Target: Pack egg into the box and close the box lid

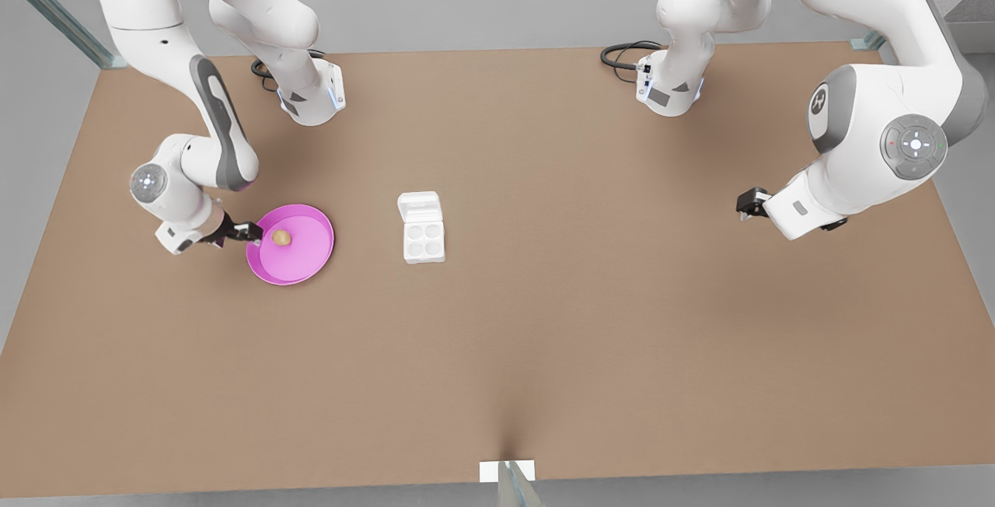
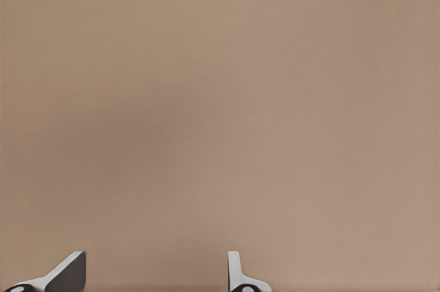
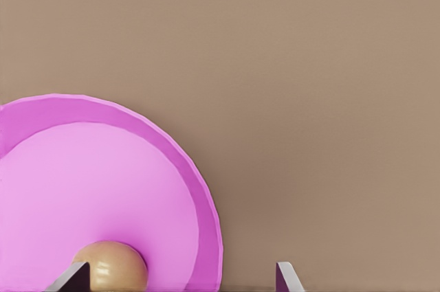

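Note:
The tan egg (image 1: 281,237) lies in a round pink dish (image 1: 307,258) on the front view's left. My right gripper (image 1: 253,233) hangs at the dish's rim, open. In the right wrist view the egg (image 3: 113,264) shows just inside one of the fingertips (image 3: 72,279), on the dish (image 3: 199,189), and the right gripper (image 3: 180,279) holds nothing. The white box (image 1: 424,241) stands mid-table with its four cups bare and the box lid (image 1: 420,205) laid open behind them. My left gripper (image 1: 748,204) waits far off on the front view's right, open (image 2: 152,275) over bare table.
The brown table (image 1: 591,320) stretches wide around the box. Both arm bases (image 1: 315,99) (image 1: 668,91) stand at the far edge with black cables beside them. A small white marker (image 1: 507,471) sits at the near edge.

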`<state>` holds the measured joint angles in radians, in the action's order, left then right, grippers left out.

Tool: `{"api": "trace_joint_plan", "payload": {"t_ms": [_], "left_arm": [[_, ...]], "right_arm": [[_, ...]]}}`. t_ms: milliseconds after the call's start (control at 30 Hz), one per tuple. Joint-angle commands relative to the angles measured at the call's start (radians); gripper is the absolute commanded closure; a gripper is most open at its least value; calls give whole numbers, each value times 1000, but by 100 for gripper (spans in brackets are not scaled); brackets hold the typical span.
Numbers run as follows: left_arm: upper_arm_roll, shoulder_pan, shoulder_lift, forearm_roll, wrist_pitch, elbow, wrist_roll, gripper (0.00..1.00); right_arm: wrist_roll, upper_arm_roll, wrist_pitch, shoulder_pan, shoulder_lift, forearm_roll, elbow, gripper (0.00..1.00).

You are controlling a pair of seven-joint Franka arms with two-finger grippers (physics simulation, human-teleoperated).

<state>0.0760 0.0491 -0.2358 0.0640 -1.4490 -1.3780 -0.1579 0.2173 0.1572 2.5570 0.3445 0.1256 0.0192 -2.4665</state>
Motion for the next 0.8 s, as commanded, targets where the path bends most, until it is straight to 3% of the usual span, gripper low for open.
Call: {"api": "trace_joint_plan", "payload": {"t_ms": [0, 133, 300, 767], "left_arm": [[1, 0, 0, 0, -1, 0, 0, 0], [1, 0, -4, 0, -2, 0, 1, 0], [-1, 6, -5, 0, -2, 0, 1, 0], [-1, 6, -7, 0, -2, 0, 1, 0]], "right_arm": [[353, 13, 54, -1, -3, -2, -20, 0], [332, 16, 51, -19, 0, -28, -25, 0], [231, 123, 51, -21, 0, -50, -26, 0], [157, 123, 98, 24, 29, -50, -108, 0]]}}
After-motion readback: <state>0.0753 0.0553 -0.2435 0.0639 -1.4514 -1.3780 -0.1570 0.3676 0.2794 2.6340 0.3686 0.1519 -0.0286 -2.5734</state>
